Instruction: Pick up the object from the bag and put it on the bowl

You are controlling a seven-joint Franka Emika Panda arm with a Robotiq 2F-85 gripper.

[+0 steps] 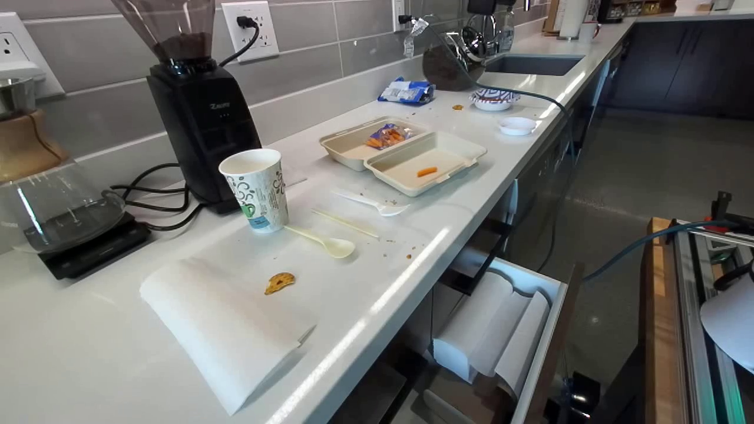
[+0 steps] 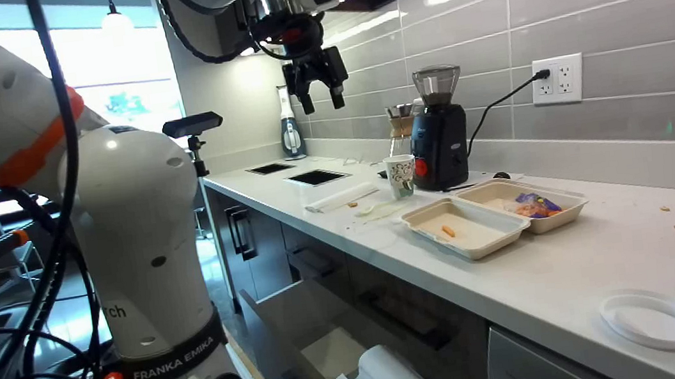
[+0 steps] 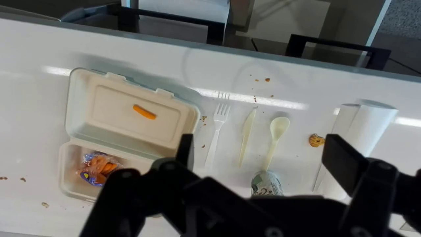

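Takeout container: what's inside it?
The open container shows a loose orange stick in one half and a plastic bag of orange pieces in the other. Anything under the bag is covered; in the wrist view the gripper hides part of that half.

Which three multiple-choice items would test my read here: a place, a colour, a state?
1. Where is the plastic bag relative to the takeaway box?
A: under it. B: inside it. C: beside it.
2. What colour is the loose stick in that box?
A: green. B: purple. C: orange.
3. How does the gripper stand?
A: open. B: shut on something. C: shut, holding nothing.

1 B: it lies within one half's walls.
2 C: it shows orange in every view.
3 A: its fingers are wide apart in the wrist view.
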